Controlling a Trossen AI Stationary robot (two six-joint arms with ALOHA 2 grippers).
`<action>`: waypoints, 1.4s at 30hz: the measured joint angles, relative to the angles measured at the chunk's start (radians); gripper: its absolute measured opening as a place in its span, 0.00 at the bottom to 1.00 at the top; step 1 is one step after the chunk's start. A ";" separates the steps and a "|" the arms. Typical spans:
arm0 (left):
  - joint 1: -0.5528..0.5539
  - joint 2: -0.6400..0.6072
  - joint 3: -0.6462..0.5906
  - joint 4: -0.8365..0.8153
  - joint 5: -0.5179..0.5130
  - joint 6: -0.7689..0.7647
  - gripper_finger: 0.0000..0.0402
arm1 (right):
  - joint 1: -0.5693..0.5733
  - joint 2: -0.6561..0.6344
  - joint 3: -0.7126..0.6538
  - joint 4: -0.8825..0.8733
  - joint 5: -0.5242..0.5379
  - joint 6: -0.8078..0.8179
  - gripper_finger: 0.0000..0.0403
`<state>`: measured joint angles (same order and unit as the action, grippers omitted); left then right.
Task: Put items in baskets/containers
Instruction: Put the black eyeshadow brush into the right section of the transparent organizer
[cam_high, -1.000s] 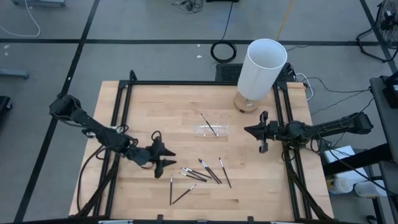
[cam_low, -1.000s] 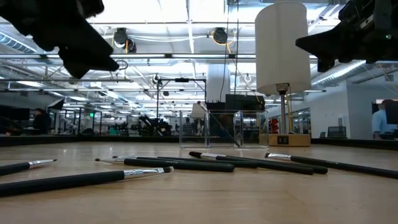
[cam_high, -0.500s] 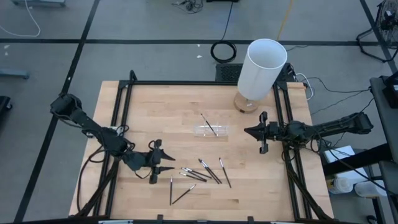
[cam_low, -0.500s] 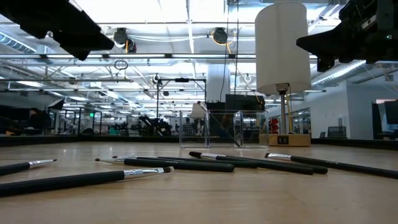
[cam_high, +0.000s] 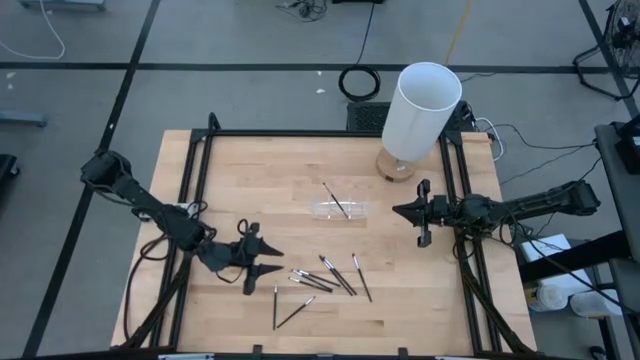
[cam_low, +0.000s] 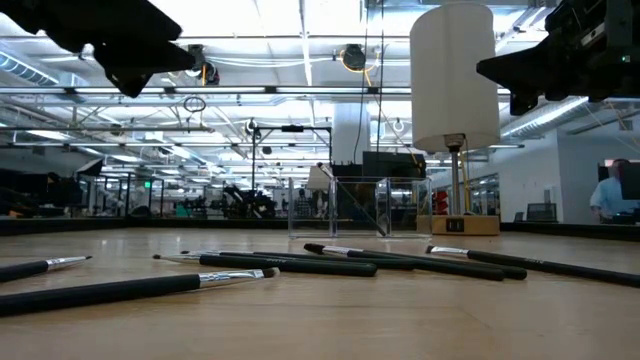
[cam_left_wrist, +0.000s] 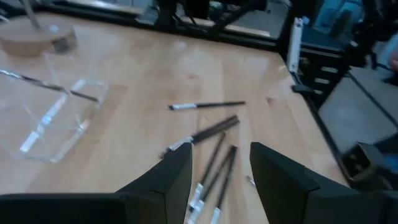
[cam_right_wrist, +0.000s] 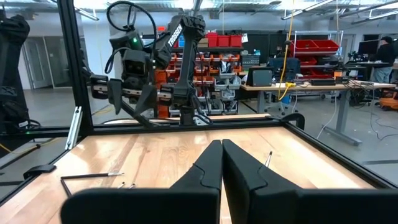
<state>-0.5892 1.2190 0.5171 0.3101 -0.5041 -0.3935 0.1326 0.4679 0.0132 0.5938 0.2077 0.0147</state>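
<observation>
The left gripper (cam_high: 272, 258) hangs above the desk (cam_high: 250, 170) with its fingers (cam_left_wrist: 171, 180) apart and empty, just beside the loose sticks (cam_high: 335, 277). One stick (cam_high: 336, 201) lies across the clear tray (cam_high: 340, 210), near the white cylinder (cam_high: 420, 110). The right gripper (cam_high: 399, 211) waits at the desk's right side, fingers together, holding nothing.

Tall white cylinder (cam_high: 421, 110) on a round wooden base (cam_high: 396, 165) — coiled black cable (cam_high: 360, 82) beyond the table.
</observation>
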 joint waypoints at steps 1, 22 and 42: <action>0.005 0.000 0.000 0.004 -0.003 0.013 0.42 | 0.000 0.000 0.000 0.000 0.000 0.000 0.00; 0.073 0.000 0.000 0.131 -0.047 0.196 0.42 | 0.000 0.053 0.000 0.000 0.000 0.023 0.00; 0.197 -0.005 0.000 0.237 -0.092 0.471 0.42 | 0.006 0.095 0.001 0.006 0.056 0.215 0.00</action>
<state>-0.3925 1.2137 0.5171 0.5472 -0.5957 0.0776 0.1384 0.5624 0.0146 0.5996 0.2634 0.2301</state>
